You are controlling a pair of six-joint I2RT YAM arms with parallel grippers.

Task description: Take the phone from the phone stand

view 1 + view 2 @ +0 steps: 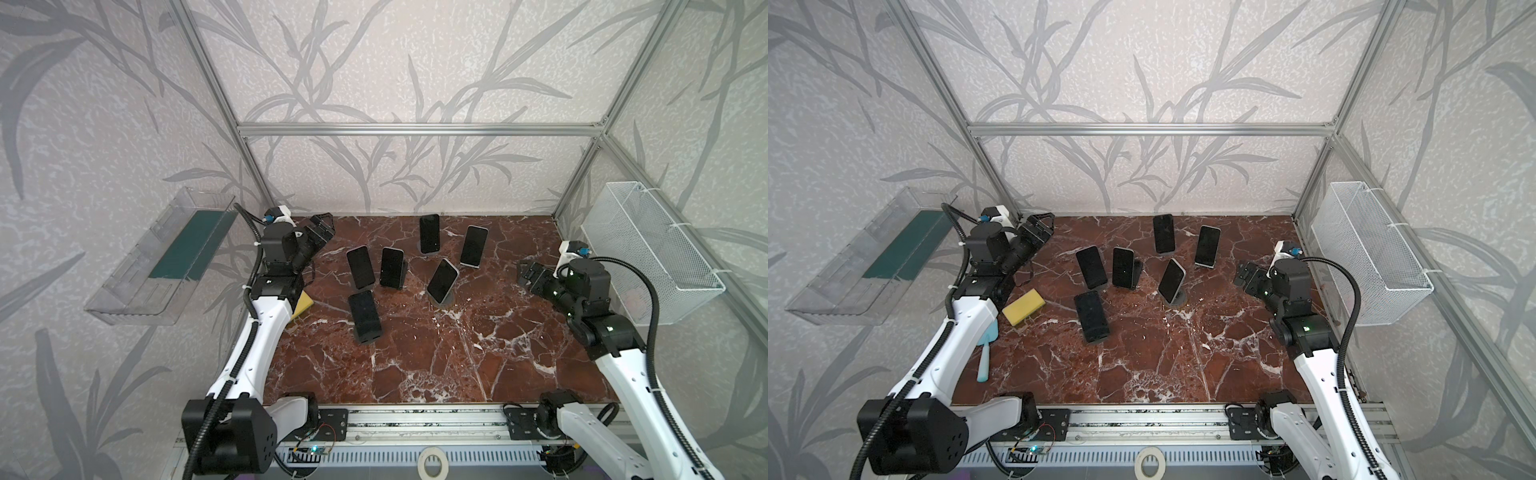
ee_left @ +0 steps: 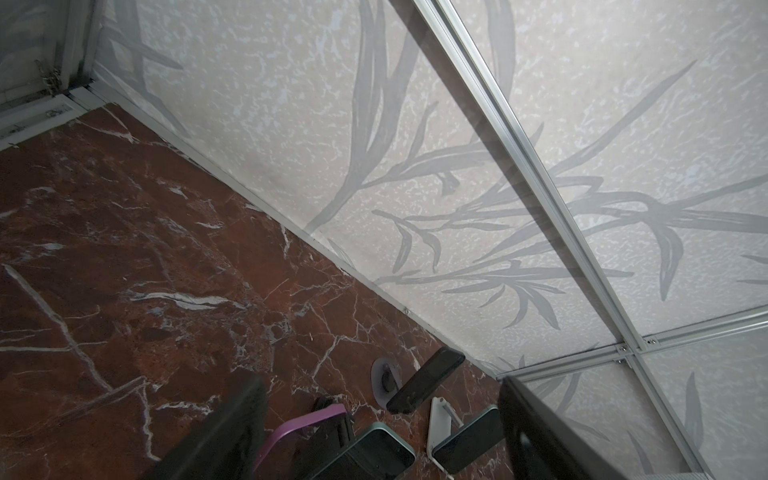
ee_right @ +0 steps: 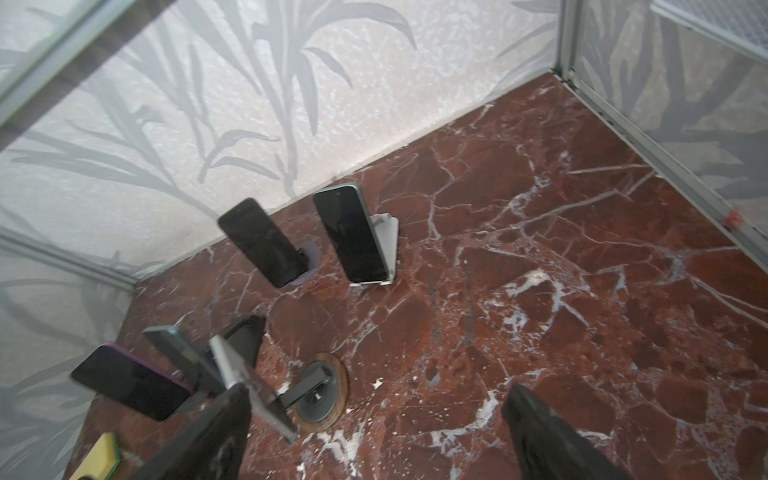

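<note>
Readable text, labels, brands, numbers: none legible in any view.
1. White mark on the left arm's black link, at 9 o'clock of the table: perhaps a logo, too small to read.
2. Pale spot on the right arm's black link, at 3 o'clock: no characters made out.
3. Phones: screens dark.

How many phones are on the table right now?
6: back phone, back-right phone, middle phone, left phone, the phone beside it, front phone. None seems hidden.
</note>
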